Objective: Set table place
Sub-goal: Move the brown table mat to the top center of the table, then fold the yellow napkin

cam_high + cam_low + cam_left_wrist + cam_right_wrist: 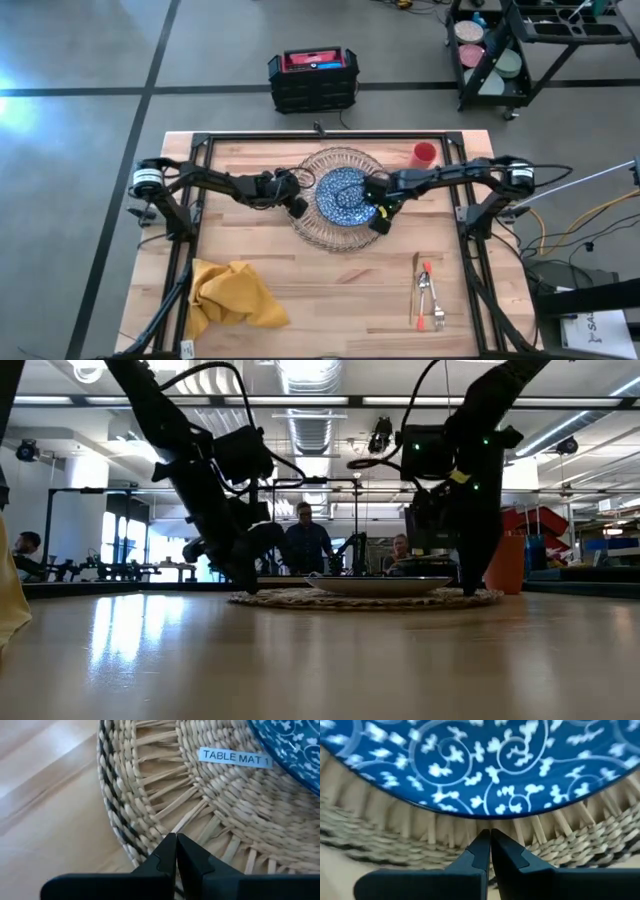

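Both arms are down at the woven mat (318,228), mid-table toward the far edge. The pictures show a wicker/straw mat labelled "TABLE MAT 1", not glass. Blue-patterned plate (345,194) sits on it, roughly centred.

Left gripper (176,851) is at the mat's left rim, fingers closed together, apparently pinching the woven edge. Right gripper (490,847) is at the mat's right-front rim just below the plate's edge, fingers also pressed together; can't tell for sure if weave is caught between them.

Rest of the set, relative to the mat: red cup (424,153) just off its far-right side, cutlery (428,291) well off to the near right, yellow napkin (228,292) well off to the near left.

Step in hand, my read: two-handed positioning of mat plus plate. Next move needs both arms to drag in sync and low, otherwise the plate slides or the mat buckles. Then let go, and go for napkin, cutlery and cup
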You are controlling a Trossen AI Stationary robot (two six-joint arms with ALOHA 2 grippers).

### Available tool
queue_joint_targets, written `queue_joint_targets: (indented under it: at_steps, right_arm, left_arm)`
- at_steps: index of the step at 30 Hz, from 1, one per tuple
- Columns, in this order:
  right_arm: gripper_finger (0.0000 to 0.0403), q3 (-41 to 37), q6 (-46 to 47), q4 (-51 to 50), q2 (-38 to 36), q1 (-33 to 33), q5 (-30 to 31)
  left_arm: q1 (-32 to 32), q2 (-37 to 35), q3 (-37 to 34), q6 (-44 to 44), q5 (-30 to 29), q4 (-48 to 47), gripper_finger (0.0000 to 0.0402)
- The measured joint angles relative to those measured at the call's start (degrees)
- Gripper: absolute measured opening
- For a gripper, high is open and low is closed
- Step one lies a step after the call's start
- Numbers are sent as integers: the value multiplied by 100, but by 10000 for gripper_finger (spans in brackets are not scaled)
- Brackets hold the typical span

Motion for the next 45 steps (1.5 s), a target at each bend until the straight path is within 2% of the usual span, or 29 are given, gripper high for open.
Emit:
queue_joint_targets:
  at_steps: [10, 13, 16, 20, 22, 26, 29, 31, 34, 36, 38, 40, 45]
  right_arm:
    - [0, 29, -263, 1096, 288, -228, -32]
    - [0, 177, -510, 1289, 345, -395, 223]
    - [0, 315, -605, 1184, 328, -561, 309]
    - [0, 409, -609, 368, 251, -581, 306]
    - [0, 484, -609, 157, 245, -578, 306]
    - [0, 569, -542, 10, 234, -579, 322]
    - [0, 652, -510, -204, 83, -470, 306]
    - [0, 658, -503, -317, -97, -329, 261]
    - [0, 656, -494, -370, -468, -61, -146]
    - [0, 624, -437, -376, -749, 189, -501]
    - [0, 570, -314, -368, -1012, 511, -753]
    - [0, 462, -87, -223, -1249, 877, -787]
    - [0, 208, 426, 927, -1502, 1739, -797]
  left_arm:
    - [458, -82, 1, 204, 47, -33, 0]
    - [524, -128, 12, 283, 55, 3, 0]
    - [534, -180, 84, 386, 86, -52, 0]
    - [388, -559, 187, 707, 867, -88, 0]
    - [246, -879, 210, 869, 941, -98, 0]
    - [-182, -1790, 365, 1352, 677, -110, 0]
    - [-665, -2506, 578, 1683, 568, -515, 0]
    - [-1202, -2927, 737, 1974, -25, -1057, 0]
    - [-2177, -3286, 1046, 1944, -1375, -2061, 1]
    - [-2733, -3346, 1303, 1512, -1721, -2719, 4]
    - [-3187, -3327, 1508, 933, -1712, -3140, 9]
    - [-3513, -3197, 1635, 583, -1399, -3368, 14]
    - [-3647, -2626, 1929, 306, -750, -3501, 16]
